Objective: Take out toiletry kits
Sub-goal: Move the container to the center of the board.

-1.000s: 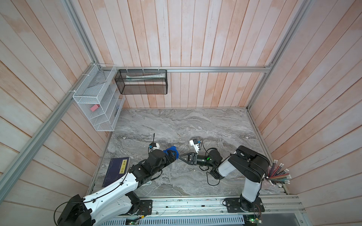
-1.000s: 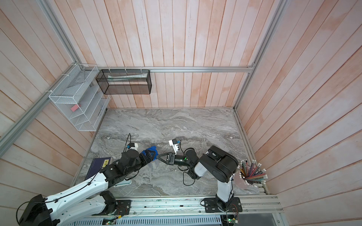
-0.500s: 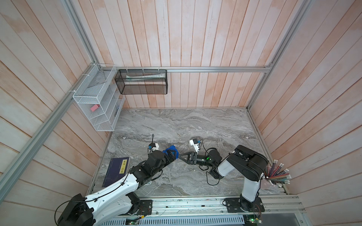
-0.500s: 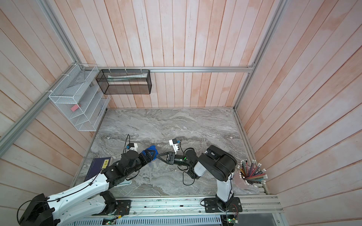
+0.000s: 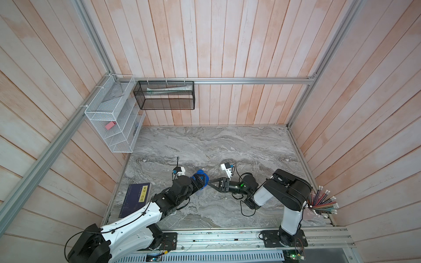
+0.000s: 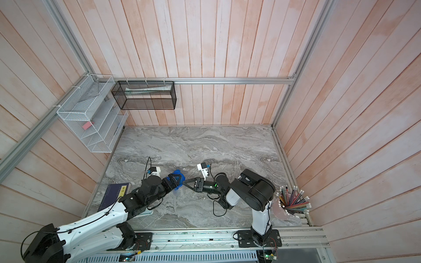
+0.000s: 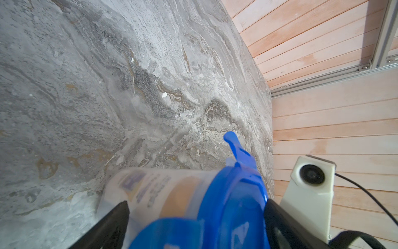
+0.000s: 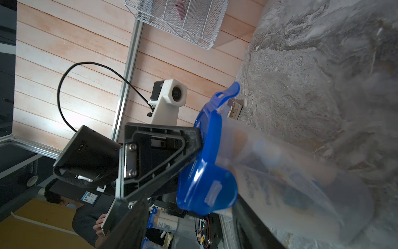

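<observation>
Left gripper point(image 5: 200, 183), jaws spread wide, meets the right gripper point(image 5: 211, 181) at a clear plastic jar with a blue clip lid point(image 5: 201, 175), seen from above in both top views. Each arm reaches the jar from its own side, likely so one can steady it while the other works the lid. Below the jar is a grey marble table point(image 5: 205, 141); whether the jar's base rests on it cannot be told. A dark blue book with a yellow label point(image 5: 136, 200) lies well apart from the jar, on the left arm's side.

Left wrist view: the jar's lid end sits between the left gripper's wide-set fingers point(image 7: 116, 217). One blue clip tab point(image 7: 233, 144) sticks out from the lid, apparently unlatched. The toiletry kits point(image 7: 150, 189) are inside the jar, a blurred printed label and amber band showing through its wall; none is out yet.

Right wrist view: the right gripper point(image 8: 192, 199) straddles the near blue clip tab at the lid's edge, jaws about half apart, one finger along the clear wall. Whether it squeezes cannot be told. A left finger point(image 8: 159, 155) rests on the lid's top, probably to press or pry.
</observation>
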`<state>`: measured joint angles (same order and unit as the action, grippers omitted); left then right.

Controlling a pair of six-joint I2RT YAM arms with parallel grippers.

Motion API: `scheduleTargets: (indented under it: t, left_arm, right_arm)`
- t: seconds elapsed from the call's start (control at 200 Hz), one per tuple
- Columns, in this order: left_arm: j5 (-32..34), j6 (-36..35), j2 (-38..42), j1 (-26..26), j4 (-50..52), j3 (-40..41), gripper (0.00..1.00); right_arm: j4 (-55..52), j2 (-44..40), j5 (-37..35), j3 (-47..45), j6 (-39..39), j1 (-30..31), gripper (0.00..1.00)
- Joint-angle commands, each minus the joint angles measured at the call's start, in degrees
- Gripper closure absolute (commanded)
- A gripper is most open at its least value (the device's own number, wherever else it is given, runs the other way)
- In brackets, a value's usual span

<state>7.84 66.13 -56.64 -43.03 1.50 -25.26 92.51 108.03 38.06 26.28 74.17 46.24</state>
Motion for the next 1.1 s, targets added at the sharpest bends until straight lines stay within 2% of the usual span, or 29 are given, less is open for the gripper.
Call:
scheduleTargets:
  t: [0.0, 0.36, 0.66, 1.095]
  left_arm:
    - [-1.94, -0.39, -2.3, -0.46, 7.29, 2.76, 0.03]
    - [-3.35, 1.16, -2.19, -1.21, 6.62, 5.09, 0.09]
    - [-2.39, 3.22, -0.66, -3.91, 8.28, 6.01, 0.09]
    - [-2.46, 5.49, -10.99, -9.22, 2.84, 6.14, 0.13]
  right_arm:
    - [11.03, 0.17, 0.05, 1.9, 0.43, -0.44, 0.38]
    - [10.96, -4.19, -0.97, -1.34, 0.17, -1.71, 0.39]
    - [10.94, -6.99, -0.89, -3.73, 0.25, -3.14, 0.4]
    - [11.01, -10.43, -0.29, -8.09, -0.08, -6.52, 0.41]
